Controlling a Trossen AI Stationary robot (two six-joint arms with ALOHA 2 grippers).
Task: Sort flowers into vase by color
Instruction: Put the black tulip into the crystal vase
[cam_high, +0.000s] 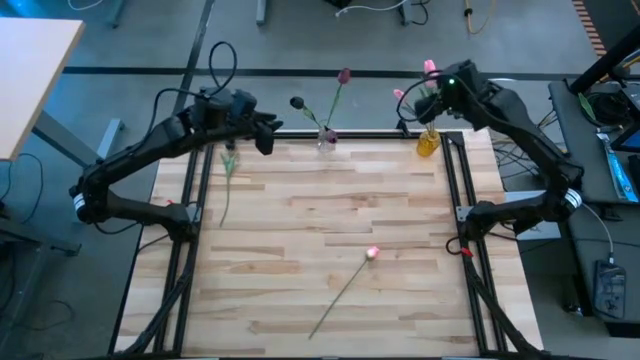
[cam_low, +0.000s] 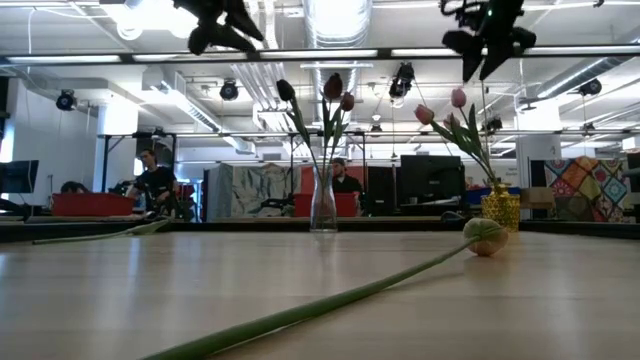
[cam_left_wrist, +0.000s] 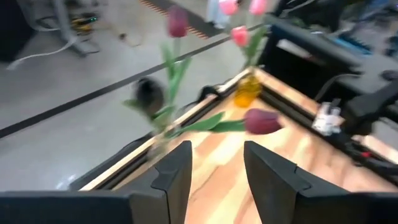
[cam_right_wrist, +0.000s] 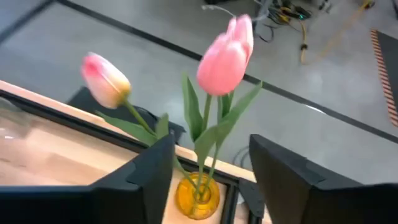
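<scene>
- Yellow vase (cam_high: 428, 143): counter's (cam_high: 300, 230) far right corner, holding pink flowers (cam_right_wrist: 225, 57).
- Right end effector (cam_high: 437, 92): spread, above yellow vase.
- Left end effector (cam_high: 268, 131): spread, empty, far-left edge.
- Loose pink tulip (cam_high: 372, 253): open mid-counter.

The table (cam_high: 300, 220) has a top of light wooden planks, with black rails along its left, right and far sides. A clear vase (cam_high: 327, 137) stands at the far edge, near the middle. A yellow vase (cam_high: 428, 143) stands in the far right corner. One pink tulip (cam_high: 345, 283) lies flat on the near half, a little right of the middle, its head toward the far right. Another tulip (cam_high: 227, 175) lies near the left edge, its dark head toward the far side.
</scene>
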